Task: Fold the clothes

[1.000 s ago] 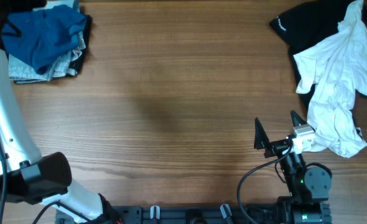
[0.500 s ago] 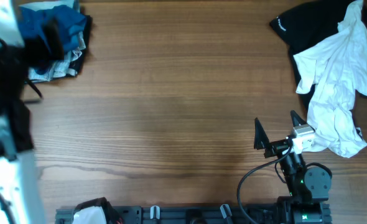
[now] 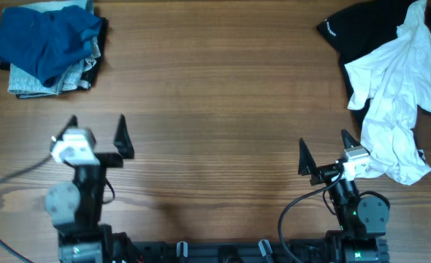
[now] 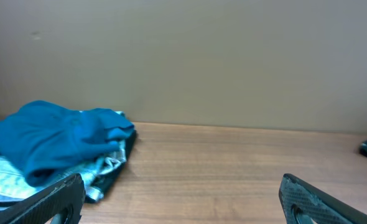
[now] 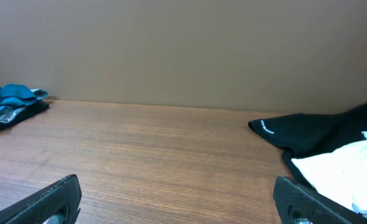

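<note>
Two robot arms sit at the near edge of a wood-grain table (image 3: pixel 215 95), laundry heaped at both far corners. At 10 o'clock in the overhead view, the dark blue garment (image 3: pixel 47 40) lies crumpled on top of the light blue jeans (image 3: pixel 33 82), well apart from either arm. At 2 o'clock, the white garment (image 3: pixel 394 102) sprawls across the black garment (image 3: pixel 361 33), its lower hem trailing down to 4 o'clock. There it ends just beside the right gripper (image 3: pixel 323 140); whether the cloth touches the arm cannot be told. The left gripper (image 3: pixel 97 126) sits at 8 o'clock. Both point toward 12 with fingers spread wide and nothing between them. A black cable (image 3: pixel 292 212) loops at 6 o'clock beside the right arm's base, and a plain tan wall (image 5: pixel 183 43) backs the table.
</note>
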